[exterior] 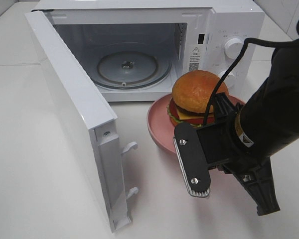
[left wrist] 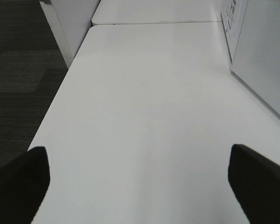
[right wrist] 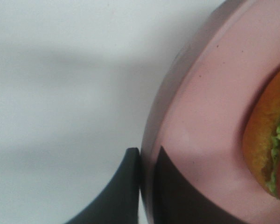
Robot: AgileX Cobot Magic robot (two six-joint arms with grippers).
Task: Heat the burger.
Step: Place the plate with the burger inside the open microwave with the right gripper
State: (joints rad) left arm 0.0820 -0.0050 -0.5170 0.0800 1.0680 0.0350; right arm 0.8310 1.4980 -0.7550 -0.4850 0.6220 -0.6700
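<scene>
The burger, with a domed orange-brown bun, sits on a round pink plate in front of the open microwave. My right gripper reaches in from the right and is shut on the plate's rim. In the right wrist view its two dark fingers pinch that gripper onto the rim of the plate, with the burger at the edge of the picture. My left gripper is open over bare white table, away from the burger, and does not show in the exterior high view.
The microwave door swings wide open to the left, down to the table's front. The glass turntable inside has nothing on it. In the left wrist view a white panel stands beside the table, and dark floor lies past the table edge.
</scene>
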